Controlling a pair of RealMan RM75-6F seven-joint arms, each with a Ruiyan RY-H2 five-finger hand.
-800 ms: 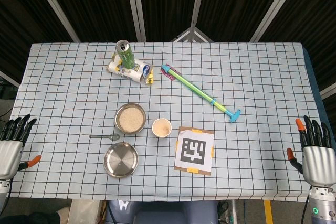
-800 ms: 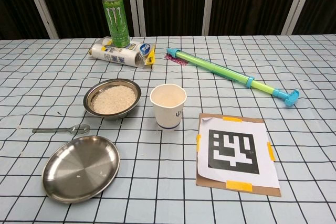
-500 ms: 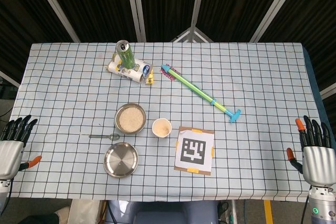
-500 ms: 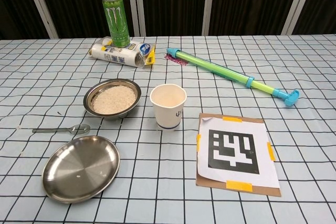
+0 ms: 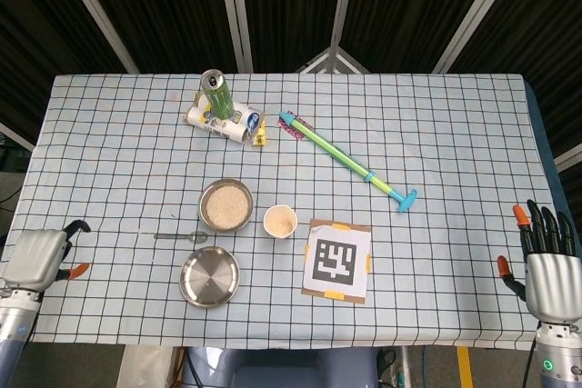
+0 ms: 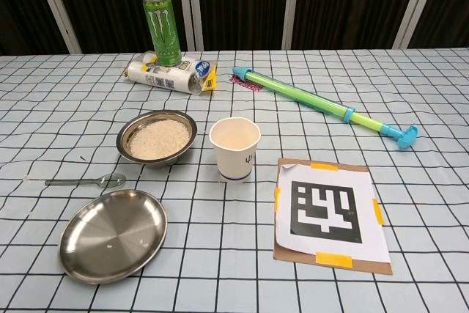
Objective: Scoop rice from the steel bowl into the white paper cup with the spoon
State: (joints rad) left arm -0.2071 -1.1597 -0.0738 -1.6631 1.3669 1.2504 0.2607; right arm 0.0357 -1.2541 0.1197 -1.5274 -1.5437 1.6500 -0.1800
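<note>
Head view: left robot hand (image 5: 41,256) has swung inward onto the table edge.

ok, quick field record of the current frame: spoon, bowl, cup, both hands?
spoon: flat on the table, left of the bowl and cup, beside the empty steel plate, untouched
bowl: rice inside, left of cup
cup: upright, next to bowl
left hand: at near-left table edge, holds nothing
right hand: at near-right edge, fingers extended, holds nothing

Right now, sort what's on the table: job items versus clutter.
Job: steel bowl of rice, white paper cup, spoon.
Clutter: empty steel plate, green can, wrapped roll, water squirter, marker card.
</note>
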